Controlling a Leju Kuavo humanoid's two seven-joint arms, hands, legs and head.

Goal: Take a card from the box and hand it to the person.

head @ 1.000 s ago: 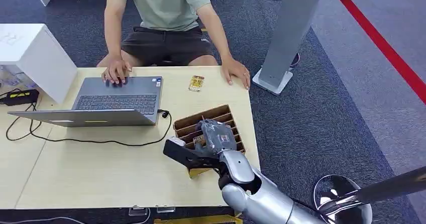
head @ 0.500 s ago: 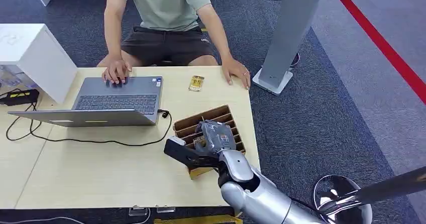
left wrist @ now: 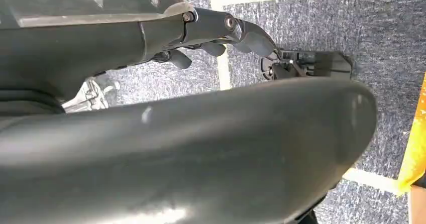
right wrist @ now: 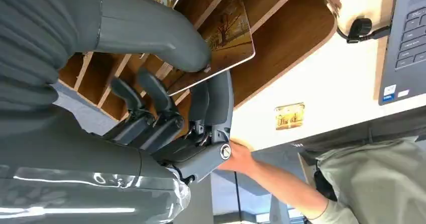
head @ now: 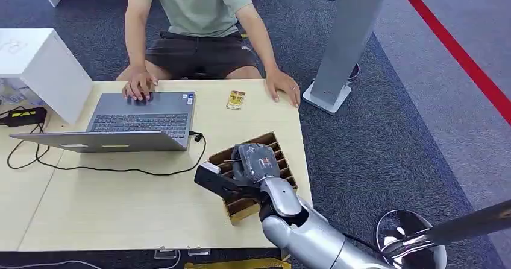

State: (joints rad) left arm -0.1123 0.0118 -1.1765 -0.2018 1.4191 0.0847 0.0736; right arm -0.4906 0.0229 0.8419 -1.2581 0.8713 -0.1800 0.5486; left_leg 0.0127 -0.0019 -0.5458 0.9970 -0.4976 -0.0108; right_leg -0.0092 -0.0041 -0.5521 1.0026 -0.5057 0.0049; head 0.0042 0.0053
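Note:
A brown slotted box (head: 246, 208) stands on the pale table (head: 120, 202) near its right edge. My right hand (head: 256, 160) reaches down into the box. In the right wrist view the thumb (right wrist: 166, 33) and a finger pinch a card with an autumn picture (right wrist: 232, 30), which sits partly in a slot of the box (right wrist: 291, 28). Another card (head: 235, 99) lies flat on the table close to the person (head: 193, 3) seated at the far side. My left hand (left wrist: 221, 30) hangs over the carpet, its fingers loose and holding nothing.
An open laptop (head: 141, 121) with a black cable (head: 120, 169) sits to the left of the box; one of the person's hands rests on it, the other (head: 283, 87) on the table's far right corner. A white box (head: 42, 64) stands far left. A grey post (head: 346, 40) rises beyond the table.
The box has shifted a little toward the table's near edge under my right hand, and the hand has edged slightly to the left. The person has stayed still.

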